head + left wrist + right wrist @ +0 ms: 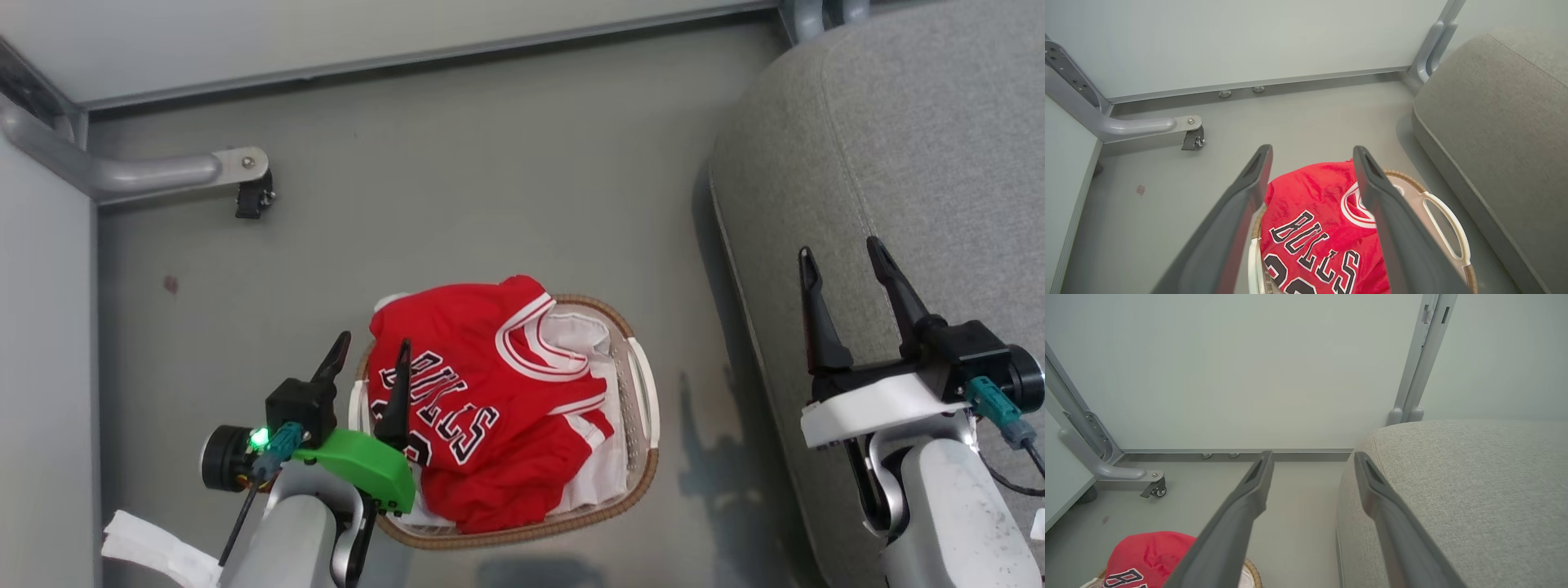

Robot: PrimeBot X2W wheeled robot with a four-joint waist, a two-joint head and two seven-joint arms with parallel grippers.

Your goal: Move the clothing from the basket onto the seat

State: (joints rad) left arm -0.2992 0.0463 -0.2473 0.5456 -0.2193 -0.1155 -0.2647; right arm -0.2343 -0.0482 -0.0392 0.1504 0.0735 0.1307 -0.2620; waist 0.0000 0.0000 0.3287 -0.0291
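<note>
The clothing (482, 392), a red jersey lettered "BULLS" piled over red shorts with white trim, fills the oval basket (649, 469) on the floor. In the left wrist view the clothing (1314, 220) lies just below and between my fingers, over the basket (1447, 228). My left gripper (373, 347) is open, hovering at the basket's left edge with one finger over the jersey. My right gripper (843, 254) is open and empty above the near edge of the grey seat (922, 139). The right wrist view shows the seat (1461, 482) and a corner of the clothing (1147, 555).
A grey partition wall runs along the back, with a metal foot and caster (253, 200) on the floor at left. Bare grey floor (490, 188) lies between the basket and the wall. White paper (159, 551) lies by my left arm.
</note>
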